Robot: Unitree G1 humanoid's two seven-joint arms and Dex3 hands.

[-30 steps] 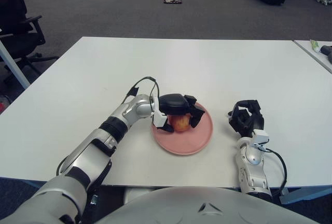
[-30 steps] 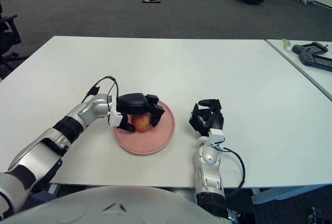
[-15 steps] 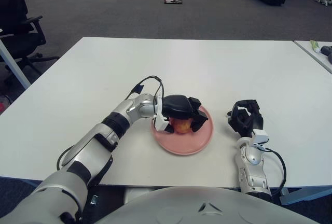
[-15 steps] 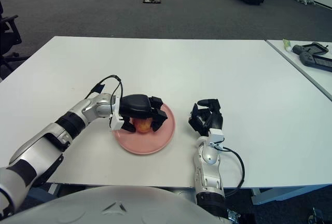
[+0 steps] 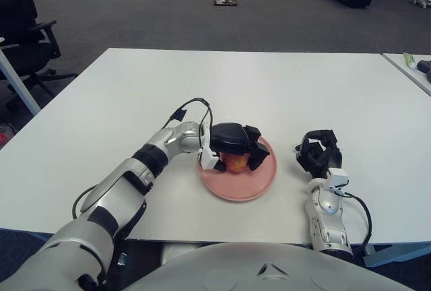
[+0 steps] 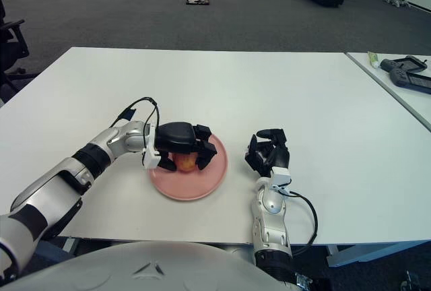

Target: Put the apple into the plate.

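A red-yellow apple (image 5: 235, 162) sits over the pink plate (image 5: 250, 184) in the middle of the white table. My left hand (image 5: 233, 145) is over the plate with its black fingers curled around the apple from above, hiding most of it. The same hand shows in the right eye view (image 6: 182, 144) above the plate (image 6: 199, 186). My right hand (image 5: 319, 153) rests on the table to the right of the plate, apart from it, fingers curled and holding nothing.
The table's front edge (image 5: 222, 240) lies close below the plate. A second table (image 6: 397, 75) with dark gear stands at the far right. A black office chair (image 5: 23, 28) stands at the left, off the table.
My left hand turned slightly above the plate with the apple, then held still. The right hand has not moved.
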